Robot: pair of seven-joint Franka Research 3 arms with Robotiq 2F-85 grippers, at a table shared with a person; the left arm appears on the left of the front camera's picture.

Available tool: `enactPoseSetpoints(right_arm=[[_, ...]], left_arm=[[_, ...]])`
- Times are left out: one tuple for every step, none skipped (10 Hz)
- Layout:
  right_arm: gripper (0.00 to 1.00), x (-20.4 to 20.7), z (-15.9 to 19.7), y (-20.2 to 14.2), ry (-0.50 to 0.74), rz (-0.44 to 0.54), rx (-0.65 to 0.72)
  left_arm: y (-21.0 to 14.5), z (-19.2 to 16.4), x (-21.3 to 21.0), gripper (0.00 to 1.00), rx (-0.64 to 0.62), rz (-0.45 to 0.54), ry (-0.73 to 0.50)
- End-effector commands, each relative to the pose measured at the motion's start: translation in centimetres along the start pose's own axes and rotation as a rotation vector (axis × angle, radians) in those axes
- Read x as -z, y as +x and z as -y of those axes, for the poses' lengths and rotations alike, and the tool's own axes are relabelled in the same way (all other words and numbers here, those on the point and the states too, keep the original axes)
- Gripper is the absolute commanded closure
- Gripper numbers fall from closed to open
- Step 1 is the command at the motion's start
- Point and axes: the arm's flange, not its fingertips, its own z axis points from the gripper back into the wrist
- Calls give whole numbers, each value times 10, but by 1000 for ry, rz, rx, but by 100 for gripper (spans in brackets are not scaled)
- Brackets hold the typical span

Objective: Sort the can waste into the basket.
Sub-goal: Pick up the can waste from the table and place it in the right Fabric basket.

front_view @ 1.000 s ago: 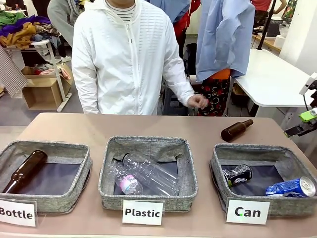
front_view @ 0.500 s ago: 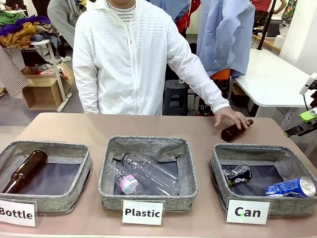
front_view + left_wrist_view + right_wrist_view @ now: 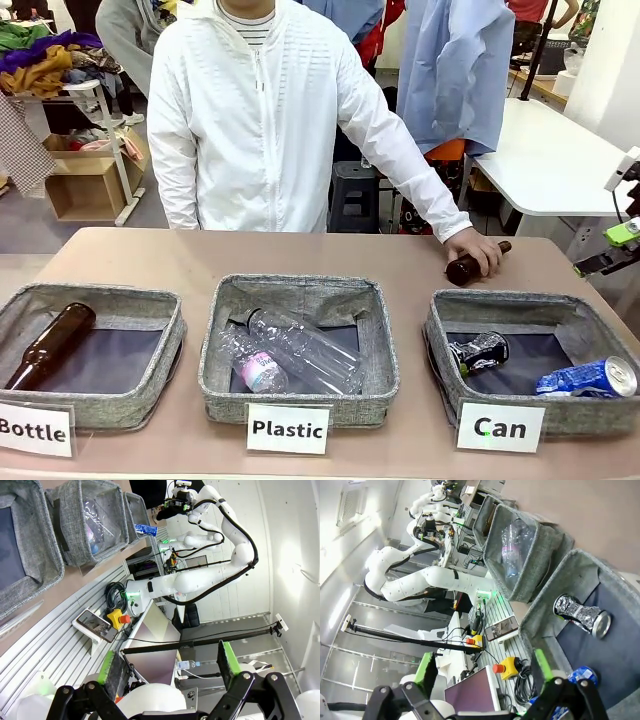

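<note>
Front view shows three grey felt baskets in a row on the tan table (image 3: pixel 180 255), each with a white card at its near side. At the left, the basket carded "Bottle" (image 3: pixel 150 385) holds one brown glass bottle (image 3: pixel 50 345) lying on its dark floor. In the middle, the basket carded "Plastic" (image 3: pixel 300 288) holds clear plastic bottles (image 3: pixel 290 355) lying on their sides. At the right, the basket carded "Can" (image 3: pixel 440 350) holds both cans: the crushed dark can (image 3: pixel 480 352) near its left wall and the blue can (image 3: pixel 590 378) lying at the right front corner, silver top toward the right. Behind that basket, a person in a white jacket reaches across the far edge, and the person's hand (image 3: pixel 478 246) rests on a second brown bottle (image 3: pixel 468 266) lying on the table. The right gripper (image 3: pixel 608 258) hangs off the table's right edge, well apart from the baskets.

Left wrist view shows the left gripper (image 3: pixel 170 665) with its green-padded fingers spread wide and nothing between them. Right wrist view shows the right gripper (image 3: pixel 482 672) likewise spread and empty, with the crushed can and part of the blue can in their basket beyond it.
</note>
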Motion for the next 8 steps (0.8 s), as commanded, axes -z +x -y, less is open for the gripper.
enactPoseSetpoints(right_arm=[[0,-3,-3,5,11,-7,-8],[0,-3,-3,5,11,-7,-8],[0,-3,-3,5,11,-7,-8],[0,-3,-3,5,11,-7,-8],[0,-3,-3,5,11,-7,-8],[0,-3,-3,5,11,-7,-8],[0,-3,-3,5,11,-7,-8],[0,-3,-3,5,11,-7,-8]], left_arm=[[-2,3,0,0,-9,1,-11],[-2,3,0,0,-9,1,-11],[-2,3,0,0,-9,1,-11],[-2,3,0,0,-9,1,-11],[-2,3,0,0,-9,1,-11],[-2,3,0,0,-9,1,-11],[-2,3,0,0,-9,1,-11],[-2,3,0,0,-9,1,-11]])
